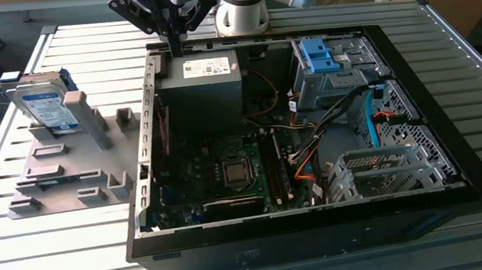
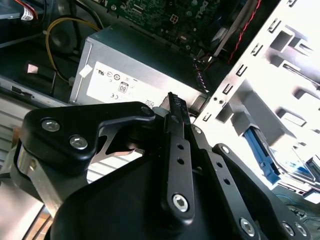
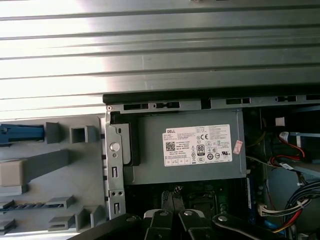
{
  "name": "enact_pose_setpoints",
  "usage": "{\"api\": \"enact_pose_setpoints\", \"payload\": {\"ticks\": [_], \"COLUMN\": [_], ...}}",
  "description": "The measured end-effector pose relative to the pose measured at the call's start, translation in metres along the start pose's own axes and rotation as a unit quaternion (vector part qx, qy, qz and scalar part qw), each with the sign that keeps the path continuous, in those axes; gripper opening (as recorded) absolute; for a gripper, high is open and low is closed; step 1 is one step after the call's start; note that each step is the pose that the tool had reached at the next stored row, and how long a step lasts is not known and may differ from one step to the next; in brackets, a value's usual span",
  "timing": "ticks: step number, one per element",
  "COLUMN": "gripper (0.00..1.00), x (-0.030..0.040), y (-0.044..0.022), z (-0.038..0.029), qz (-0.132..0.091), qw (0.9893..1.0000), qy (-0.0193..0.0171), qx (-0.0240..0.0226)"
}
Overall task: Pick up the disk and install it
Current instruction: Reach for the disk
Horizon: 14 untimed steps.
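The disk (image 1: 43,104), a silver drive with a white-and-blue label in a blue carrier frame, leans upright on the grey fixture plate (image 1: 64,181) at the exterior view's left. Its blue frame edge also shows in both wrist views (image 2: 260,150) (image 3: 20,134). My gripper (image 1: 174,45) hangs over the far-left corner of the open computer case (image 1: 150,181), just above the power supply (image 1: 206,79), well apart from the disk. Its black fingers (image 2: 172,105) are shut together with nothing between them. Their tips also appear in the first wrist view (image 3: 172,215).
The case lies open on a slatted metal table (image 1: 78,32). Inside are the motherboard (image 1: 235,171), loose cables (image 1: 311,142), a blue bracket (image 1: 317,55) in the far drive bay and a silver drive cage (image 1: 382,169) at the near right. Grey pegs stand on the fixture plate.
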<state>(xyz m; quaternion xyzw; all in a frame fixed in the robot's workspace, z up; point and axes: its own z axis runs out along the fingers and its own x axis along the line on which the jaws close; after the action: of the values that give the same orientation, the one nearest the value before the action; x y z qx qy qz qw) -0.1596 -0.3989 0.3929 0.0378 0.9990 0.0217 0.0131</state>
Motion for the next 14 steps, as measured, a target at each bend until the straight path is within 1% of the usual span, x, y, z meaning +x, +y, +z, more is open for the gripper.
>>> {"api": "enact_pose_setpoints", "payload": {"ticks": [14], "gripper": [0.11], "x": [0.0066], "y": [-0.0005], "z": [0.0], "qz": [0.0], "qw": [1.0], "qy": [0.0], "qx": [0.0]}}
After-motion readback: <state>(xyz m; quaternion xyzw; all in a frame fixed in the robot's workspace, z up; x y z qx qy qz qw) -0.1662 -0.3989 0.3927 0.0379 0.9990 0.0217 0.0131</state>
